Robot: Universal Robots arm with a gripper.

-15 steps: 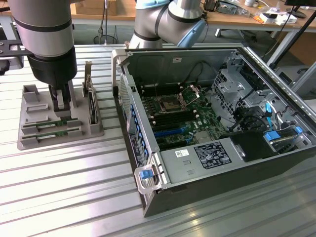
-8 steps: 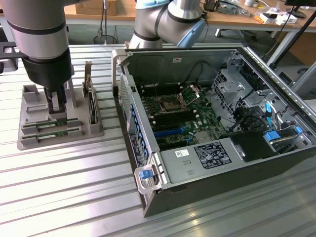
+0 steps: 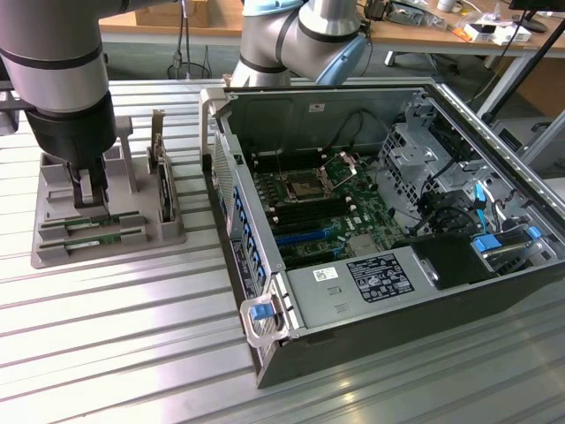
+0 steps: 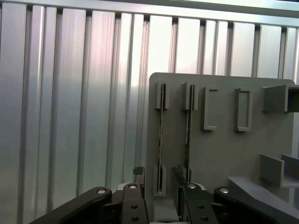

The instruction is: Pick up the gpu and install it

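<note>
Closest to the wrist camera, the gripper [image 4: 159,189] stands with its two black fingers [image 4: 133,205] partly open and holding nothing. They straddle one of the grey slot posts [image 4: 160,179] of the grey holder tray [image 4: 224,154].

Just past that post, the RAM stick [image 4: 161,135] shows edge-on as a thin green line running to a matching post at the tray's far end. It stands on its long edge and looks centred in the gap between the fingers. A second green stick [image 4: 188,123] sits in the neighbouring pair of posts, just beside it. Beyond the tray lies the ribbed aluminium table [image 4: 70,116].

In the exterior view, the open computer case [image 3: 265,353] fills the lower right of the frame, with its motherboard [image 3: 327,208] exposed. Farther back, at the middle left, the arm reaches down so the gripper [image 3: 88,194] hangs low over the tray [image 3: 53,252]. It is near a dark upright expansion card [image 3: 164,190].

The step in hand appears to be the reach for the grasp. To do it well, the fingers should likely keep equal clearance on both flat faces of the stick. They should meet the board between the posts rather than on a post, and stay clear of the neighbouring stick. A tilted approach could probably wedge the thin board in its slots.
</note>
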